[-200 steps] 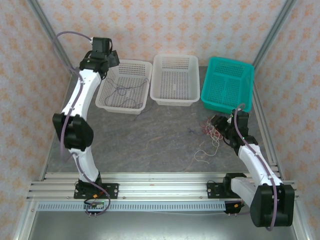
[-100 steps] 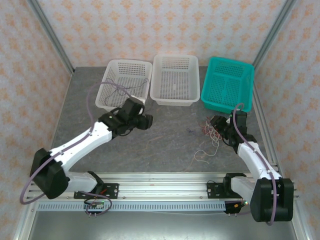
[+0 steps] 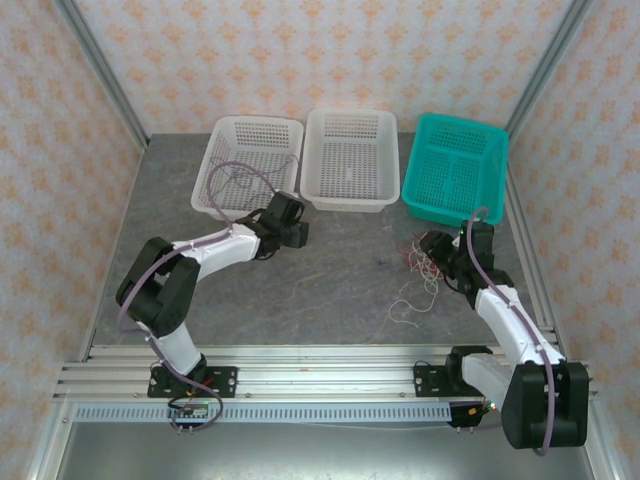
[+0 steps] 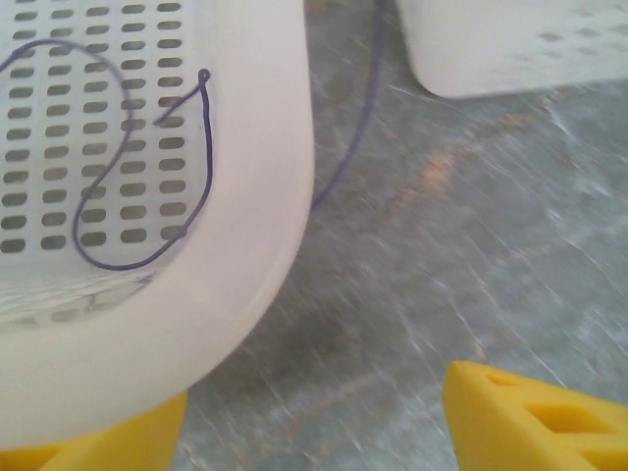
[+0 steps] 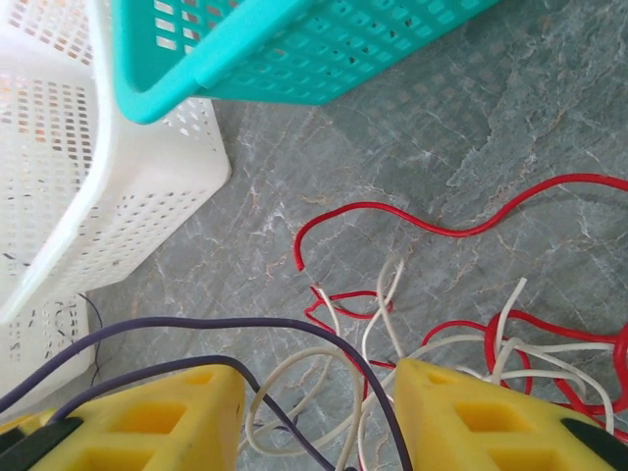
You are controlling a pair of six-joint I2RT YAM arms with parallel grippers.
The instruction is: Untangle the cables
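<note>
The tangled cables (image 3: 425,262) lie on the grey table at the right: thin red, white and dark purple wires. A loose white cable (image 3: 405,308) trails toward the front. My right gripper (image 3: 437,250) hovers low over the tangle, open. In the right wrist view, purple (image 5: 245,322), white (image 5: 378,304) and red cables (image 5: 461,234) run loosely between its yellow fingers (image 5: 491,412). Another purple cable (image 4: 201,167) lies inside the left white basket (image 4: 265,255). My left gripper (image 3: 285,222) is open beside that basket's front right corner, with bare table between its fingers (image 4: 535,417).
Three baskets stand in a row at the back: the left white one (image 3: 260,121), a middle white one (image 3: 350,113) and a teal one (image 3: 460,121). A short purple scrap (image 3: 382,262) lies mid-table. Patterned walls enclose the table.
My left arm has swung from the back left corner down and forward; its gripper now sits by the left basket's front right corner. The right arm and the tangle have not moved.
</note>
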